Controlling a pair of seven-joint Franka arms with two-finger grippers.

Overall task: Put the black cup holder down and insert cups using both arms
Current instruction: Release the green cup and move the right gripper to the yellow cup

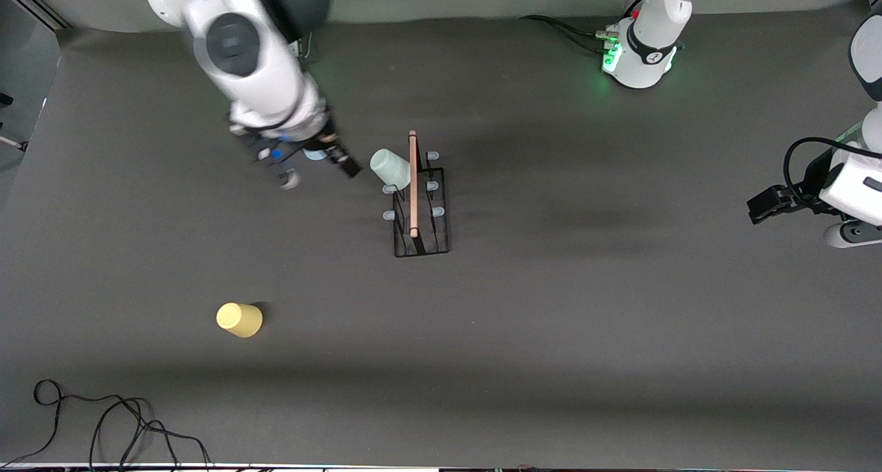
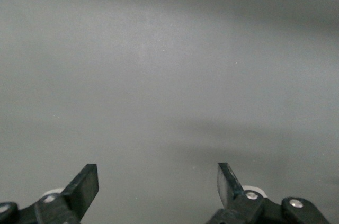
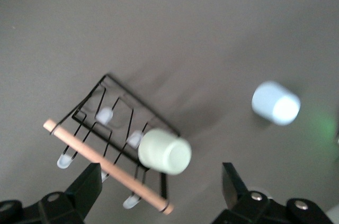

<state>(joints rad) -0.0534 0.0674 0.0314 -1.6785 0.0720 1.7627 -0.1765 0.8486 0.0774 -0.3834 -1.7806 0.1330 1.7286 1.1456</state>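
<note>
The black cup holder stands upright mid-table, its wooden rod handle on top. The pale grey-green cup hangs tilted on a peg on the side toward the right arm's end. It also shows in the right wrist view with the holder. The light blue cup stands on the table beside the holder, mostly hidden under the right gripper in the front view. The yellow cup stands upside down, nearer the front camera. My right gripper is open and empty over the light blue cup. My left gripper is open and empty, waiting at the left arm's end.
A black cable lies coiled at the table's edge nearest the front camera, at the right arm's end. The left arm's base has cables plugged in beside it. The dark grey tabletop lies bare between the holder and the left gripper.
</note>
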